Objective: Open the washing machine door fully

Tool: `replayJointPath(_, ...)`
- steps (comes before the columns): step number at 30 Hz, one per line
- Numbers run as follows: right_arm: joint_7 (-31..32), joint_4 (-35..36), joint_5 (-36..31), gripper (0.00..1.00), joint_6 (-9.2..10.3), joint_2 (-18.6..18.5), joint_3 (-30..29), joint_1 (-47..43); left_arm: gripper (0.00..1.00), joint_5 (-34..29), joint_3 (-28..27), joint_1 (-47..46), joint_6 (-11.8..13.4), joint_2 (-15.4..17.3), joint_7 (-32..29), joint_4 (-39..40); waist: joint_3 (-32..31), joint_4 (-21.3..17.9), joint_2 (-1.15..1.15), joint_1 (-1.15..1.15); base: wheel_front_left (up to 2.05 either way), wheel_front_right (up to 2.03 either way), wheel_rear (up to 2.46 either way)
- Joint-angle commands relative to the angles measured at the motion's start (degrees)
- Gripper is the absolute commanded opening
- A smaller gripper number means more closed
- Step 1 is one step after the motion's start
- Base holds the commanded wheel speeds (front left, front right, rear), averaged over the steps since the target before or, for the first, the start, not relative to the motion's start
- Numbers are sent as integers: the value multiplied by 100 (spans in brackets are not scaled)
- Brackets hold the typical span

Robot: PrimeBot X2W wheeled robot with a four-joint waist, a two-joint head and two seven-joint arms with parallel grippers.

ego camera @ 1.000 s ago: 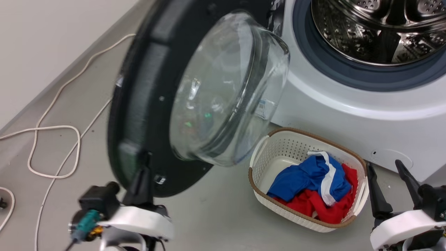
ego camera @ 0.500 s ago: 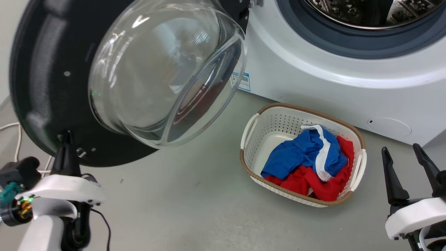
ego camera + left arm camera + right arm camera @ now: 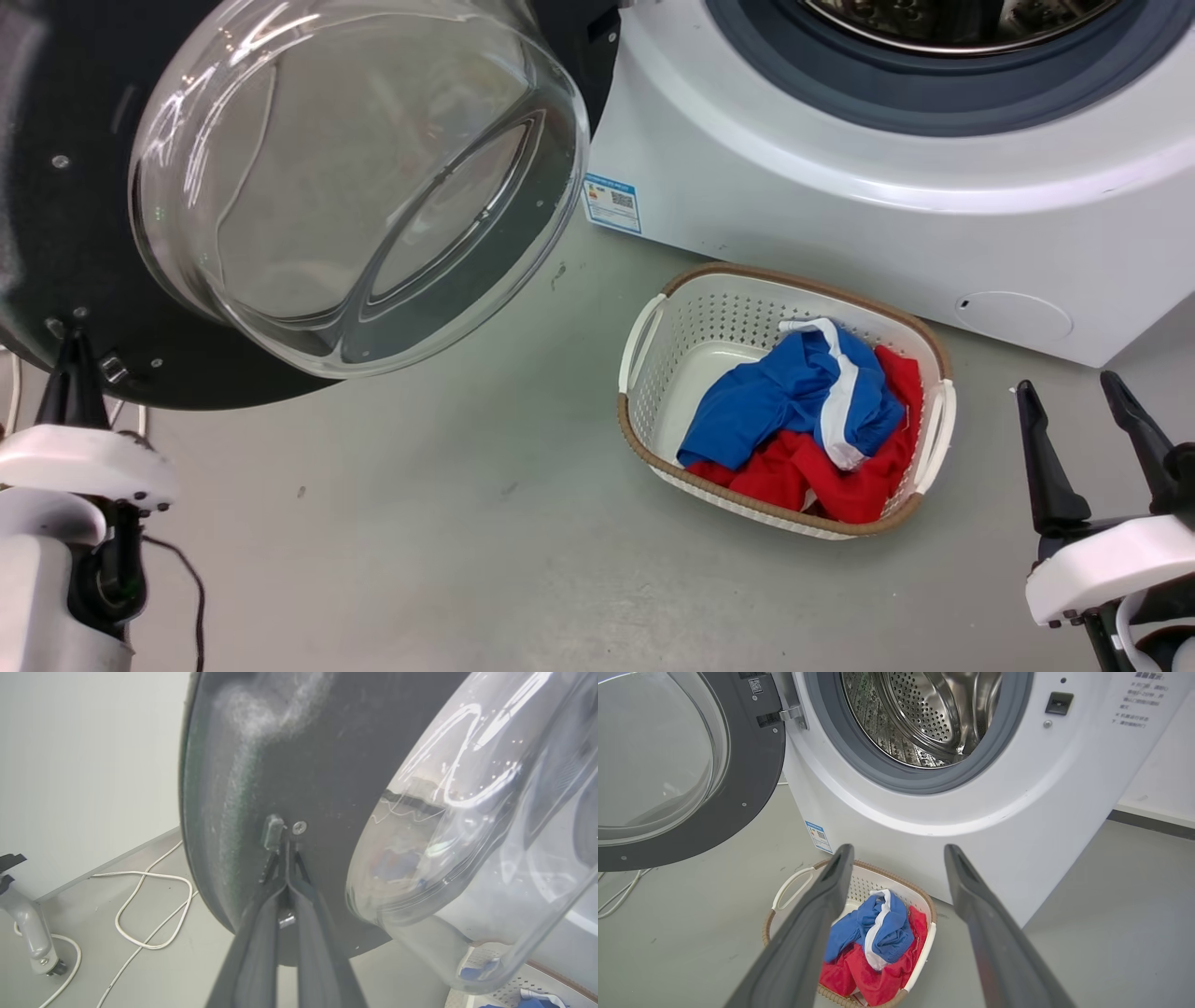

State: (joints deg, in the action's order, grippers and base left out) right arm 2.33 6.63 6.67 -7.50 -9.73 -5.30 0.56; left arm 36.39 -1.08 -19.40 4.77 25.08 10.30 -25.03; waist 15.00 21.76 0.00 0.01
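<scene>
Black and glossy, the washing machine door (image 3: pixel 299 765) stands swung wide straight ahead of my left gripper (image 3: pixel 285 858), its clear bowl bulging off to the right of my fingers. That gripper is pressed together. Its tips seem to touch the door's inner face just under a small latch nub (image 3: pixel 273 833), though contact is hard to judge. My right gripper (image 3: pixel 896 851) is spread wide and holds nothing, with the washing machine (image 3: pixel 971 812) ahead of it.

Head looks down, right wrist faces the washing machine (image 3: pixel 1017 826); both share the basket (image 3: pixel 709 322).
</scene>
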Motion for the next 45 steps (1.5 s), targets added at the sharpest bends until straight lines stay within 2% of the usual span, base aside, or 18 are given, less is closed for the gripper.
replayJointPath(1, -34, -24, 31, 100, 1, 29, 10, 69, 0, -35, -66, -84, 35, 81, 49, -56, -35, -30, 0, -1, 0, 0, 0)
replayJointPath(6, -135, -185, 16, 100, 1, 150, 27, 34, 0, -50, -66, 47, 70, -13, 223, -119, -248, -133, 0, -1, 0, 0, 0)
replayJointPath(12, -298, -421, -6, 100, 1, 335, 85, -86, 0, -321, 47, 593, 198, -146, 388, 163, -680, -248, 0, -1, 0, 0, 0)
replayJointPath(18, -363, -561, -31, 100, 1, 460, 165, -212, 0, -543, 119, 1208, 420, -321, 447, 920, -1063, -374, 0, -1, 0, 0, 0)
replayJointPath(24, -396, -610, -61, 100, 1, 535, 208, -323, 0, -816, 508, 1761, 590, -478, 316, 1798, -1317, -597, 0, -1, 0, 0, 0)
replayJointPath(30, -392, -636, -109, 100, 1, 581, 289, -351, 0, -961, 1079, 1996, 553, -722, 52, 2266, -1440, -1007, 0, -1, 0, 0, 0)
replayJointPath(34, -379, -669, -113, 100, 1, 582, 385, -319, 0, -975, 1305, 1908, 429, -817, -3, 2293, -1492, -1426, 0, -1, 0, 0, 0)
replayJointPath(35, -387, -677, -103, 100, 1, 573, 375, -304, 7, -996, 1369, 1885, 411, -830, -36, 2263, -1501, -1523, 0, -1, 0, 0, 0)
replayJointPath(36, -388, -696, -94, 100, 1, 565, 421, -274, 36, -994, 1387, 1879, 405, -835, -35, 2234, -1510, -1646, 0, -1, 0, 0, 0)
replayJointPath(37, -395, -705, -91, 100, 1, 565, 441, -250, 50, -985, 1396, 1859, 407, -836, -20, 2213, -1512, -1762, 0, -1, 0, 0, 0)
replayJointPath(38, -404, -714, -82, 100, 1, 566, 440, -235, 82, -1003, 1419, 1824, 393, -824, -10, 2187, -1517, -1859, 0, -1, 0, 0, 0)
replayJointPath(39, -412, -727, -72, 100, 1, 565, 451, -226, 96, -1010, 1432, 1799, 386, -824, -2, 2158, -1526, -1952, 0, -1, 0, 0, 0)
replayJointPath(40, -414, -744, -68, 100, 1, 563, 455, -226, 100, -1027, 1449, 1776, 372, -817, -4, 2125, -1538, -2038, 0, -1, 0, 0, 0)
replayJointPath(45, -423, -820, -36, 100, 1, 565, 463, -168, 100, -1096, 1451, 1684, 431, -791, 41, 1965, -1572, -2426, 0, -1, 0, 0, 0)
